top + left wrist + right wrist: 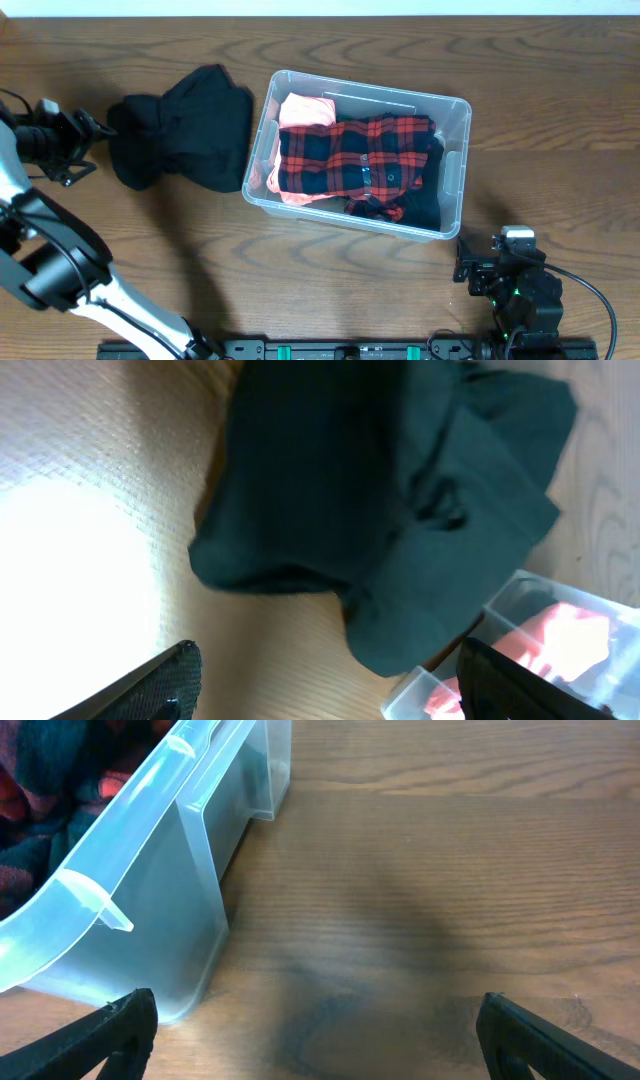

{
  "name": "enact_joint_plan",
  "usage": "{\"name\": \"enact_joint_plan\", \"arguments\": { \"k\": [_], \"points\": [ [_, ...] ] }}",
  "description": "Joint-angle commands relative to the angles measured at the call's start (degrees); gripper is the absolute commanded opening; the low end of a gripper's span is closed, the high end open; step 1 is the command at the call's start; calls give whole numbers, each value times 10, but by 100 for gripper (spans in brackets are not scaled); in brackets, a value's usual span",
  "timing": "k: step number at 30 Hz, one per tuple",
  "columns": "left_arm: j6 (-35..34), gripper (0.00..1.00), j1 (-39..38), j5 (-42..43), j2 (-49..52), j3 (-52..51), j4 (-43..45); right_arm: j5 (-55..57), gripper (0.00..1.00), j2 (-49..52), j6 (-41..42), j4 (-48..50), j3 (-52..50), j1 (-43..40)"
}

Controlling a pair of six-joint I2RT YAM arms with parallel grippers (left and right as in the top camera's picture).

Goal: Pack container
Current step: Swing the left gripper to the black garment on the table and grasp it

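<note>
The clear plastic container (455, 165) stands at the table's centre, holding a red-and-black plaid garment (355, 155), a pink garment (305, 108) and dark cloth. A black garment (190, 130) lies crumpled on the table just left of the container; it fills the left wrist view (370, 510), with the container's corner (420, 690) at lower right. My left gripper (90, 140) (325, 690) is open and empty just left of the black garment. My right gripper (470, 265) (315, 1040) is open and empty near the container's front right corner (150, 920).
Wooden table (300, 290) all round. The arm bases and a black rail (350, 350) sit at the front edge. The left arm (60, 260) stretches along the table's left side.
</note>
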Motion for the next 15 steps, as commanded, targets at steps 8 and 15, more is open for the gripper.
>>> {"name": "enact_joint_plan", "arguments": {
  "k": [8, 15],
  "points": [
    [50, 84, 0, 8, 123, -3, 27, 0, 99, -4, 4, -1, 0, -3],
    [54, 80, -8, 60, 177, -3, 52, 0, 99, -4, 4, -1, 0, -3]
  ]
}}
